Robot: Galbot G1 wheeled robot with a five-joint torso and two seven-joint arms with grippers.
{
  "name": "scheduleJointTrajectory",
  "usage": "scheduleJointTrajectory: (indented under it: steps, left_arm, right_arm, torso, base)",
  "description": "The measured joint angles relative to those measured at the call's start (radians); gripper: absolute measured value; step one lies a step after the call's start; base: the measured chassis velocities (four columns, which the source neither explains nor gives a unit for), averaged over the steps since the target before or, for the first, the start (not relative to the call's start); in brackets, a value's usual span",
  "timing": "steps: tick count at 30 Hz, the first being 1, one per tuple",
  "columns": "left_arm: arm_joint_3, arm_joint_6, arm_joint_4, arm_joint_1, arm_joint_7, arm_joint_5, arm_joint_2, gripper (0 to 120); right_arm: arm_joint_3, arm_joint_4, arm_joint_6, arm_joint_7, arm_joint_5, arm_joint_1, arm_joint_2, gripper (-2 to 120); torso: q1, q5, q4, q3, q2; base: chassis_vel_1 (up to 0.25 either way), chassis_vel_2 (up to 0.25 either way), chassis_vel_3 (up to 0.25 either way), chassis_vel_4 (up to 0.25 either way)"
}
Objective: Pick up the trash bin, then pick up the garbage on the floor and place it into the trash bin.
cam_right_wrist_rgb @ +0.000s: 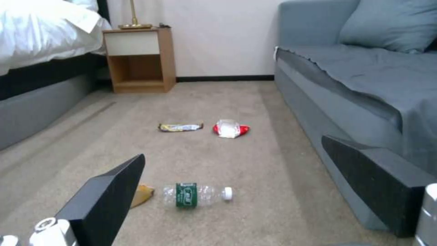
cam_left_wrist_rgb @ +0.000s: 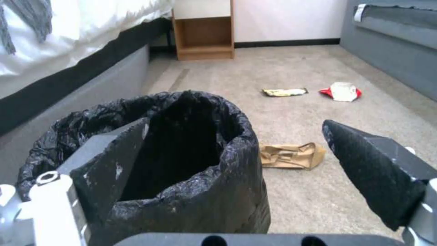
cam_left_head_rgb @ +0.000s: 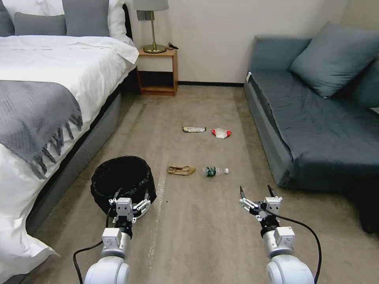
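The trash bin (cam_left_head_rgb: 122,179), lined with a crinkly black bag, stands on the carpet beside the bed. My left gripper (cam_left_head_rgb: 132,192) is open, short of its near rim. In the left wrist view one finger (cam_left_wrist_rgb: 114,160) shows in front of the trash bin (cam_left_wrist_rgb: 205,177) and the other finger (cam_left_wrist_rgb: 373,167) is off to its right. My right gripper (cam_left_head_rgb: 256,191) hangs open and empty above the floor, short of the garbage: a clear bottle (cam_left_head_rgb: 215,170) (cam_right_wrist_rgb: 196,194), a brown paper bag (cam_left_head_rgb: 181,170) (cam_left_wrist_rgb: 291,156), and farther off a silvery-gold wrapper (cam_left_head_rgb: 194,129) (cam_right_wrist_rgb: 180,127) and a red-white wrapper (cam_left_head_rgb: 221,133) (cam_right_wrist_rgb: 230,128).
A bed (cam_left_head_rgb: 47,98) with a grey throw runs along the left, and a grey sofa (cam_left_head_rgb: 316,118) along the right. A wooden nightstand (cam_left_head_rgb: 158,71) with a lamp stands against the far wall. Open carpet lies between bed and sofa.
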Motion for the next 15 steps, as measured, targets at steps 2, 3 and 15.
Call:
scheduleJointTrajectory:
  steps: [2, 3, 15]
  left_arm:
    - [0.0, 0.0, 0.0, 0.0, 0.0, 0.0, 0.0, 100]
    - [0.0, 0.0, 0.0, 0.0, 0.0, 0.0, 0.0, 100]
    - [0.0, 0.0, 0.0, 0.0, 0.0, 0.0, 0.0, 100]
  right_arm:
    - [0.0, 0.0, 0.0, 0.0, 0.0, 0.0, 0.0, 100]
    - [0.0, 0.0, 0.0, 0.0, 0.0, 0.0, 0.0, 100]
    - [0.0, 0.0, 0.0, 0.0, 0.0, 0.0, 0.0, 100]
  torso:
    - [0.0, 0.0, 0.0, 0.0, 0.0]
    - [0.0, 0.0, 0.0, 0.0, 0.0]
    - [0.0, 0.0, 0.0, 0.0, 0.0]
  base:
    - [0.0, 0.0, 0.0, 0.0]
    - [0.0, 0.0, 0.0, 0.0]
    - [0.0, 0.0, 0.0, 0.0]
